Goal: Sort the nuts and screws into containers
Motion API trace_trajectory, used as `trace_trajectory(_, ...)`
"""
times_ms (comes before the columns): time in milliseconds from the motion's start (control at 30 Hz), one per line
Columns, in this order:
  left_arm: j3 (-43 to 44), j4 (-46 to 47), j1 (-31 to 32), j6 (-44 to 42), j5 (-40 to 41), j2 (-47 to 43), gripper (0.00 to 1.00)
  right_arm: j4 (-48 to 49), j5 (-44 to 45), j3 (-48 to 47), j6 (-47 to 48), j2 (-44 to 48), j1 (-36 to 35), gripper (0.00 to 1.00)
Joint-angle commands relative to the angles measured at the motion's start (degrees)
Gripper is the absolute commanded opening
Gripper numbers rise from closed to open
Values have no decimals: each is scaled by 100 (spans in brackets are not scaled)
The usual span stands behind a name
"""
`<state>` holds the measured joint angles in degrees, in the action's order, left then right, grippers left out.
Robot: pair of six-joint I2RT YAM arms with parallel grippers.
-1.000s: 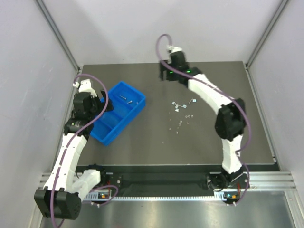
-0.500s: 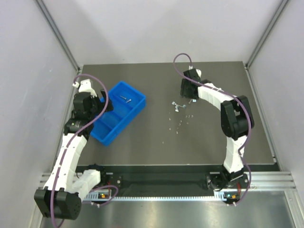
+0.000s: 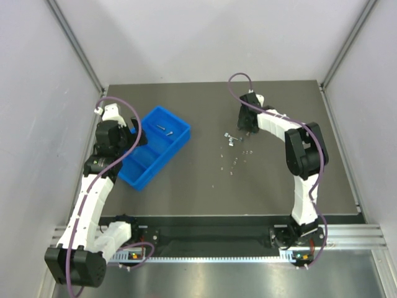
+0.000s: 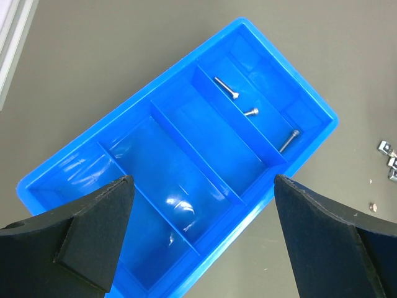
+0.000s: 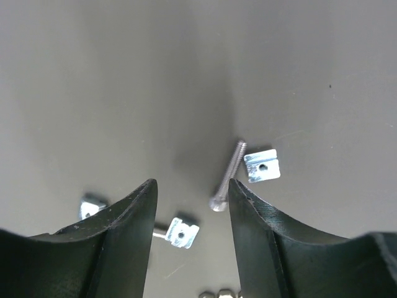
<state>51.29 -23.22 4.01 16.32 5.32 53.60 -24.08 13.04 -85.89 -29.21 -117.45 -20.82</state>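
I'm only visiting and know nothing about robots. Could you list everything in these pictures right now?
tray: one, bright blue, on the left part of the table, split into compartments.
screws in the tray: three, silver, all in one end compartment.
loose screw: at least one, silver, on the table beside a square nut.
nuts: many, too small to count, silver, scattered right of the tray.
table: one, dark grey.
walls: pale grey, around three sides.
left arm: white and black, purple cable.
right arm: white and black, purple cable.
left end effector: black, open, over the tray.
right end effector: black, open, over the loose parts.
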Motion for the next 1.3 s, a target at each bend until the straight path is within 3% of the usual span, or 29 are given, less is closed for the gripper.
trace_trajectory(0,-5,90,-14,-32,57,-87,99,-36,102,-69,-129,-129,87,50)
trace_trajectory(200,-5,81,-23,-32,39,-61,99,-168,269,2,-102,-182,78,50)
trace_trajectory(333,-5,90,-14,-41,65,-69,99,-203,252,-16,-111,-305,78,39)
trace_trajectory(433,-5,90,-14,-41,74,-52,99,-282,269,-16,-146,-367,78,38)
trace_trajectory(600,-5,81,-14,-41,101,-43,99,-255,322,81,-102,-375,78,19)
trace_trajectory(700,-5,90,-23,-41,92,-34,99,-247,261,72,-67,-358,78,1)
trace_trajectory(933,-5,81,-14,-41,92,-17,99,-194,-11,-103,152,72,-124,0)
trace_trajectory(1067,-5,81,-23,-41,101,-17,99,-176,-293,-743,407,258,-562,0)
trace_trajectory(1267,-5,81,-14,-41,101,1,99,-247,-591,-3104,749,-400,-1608,0)
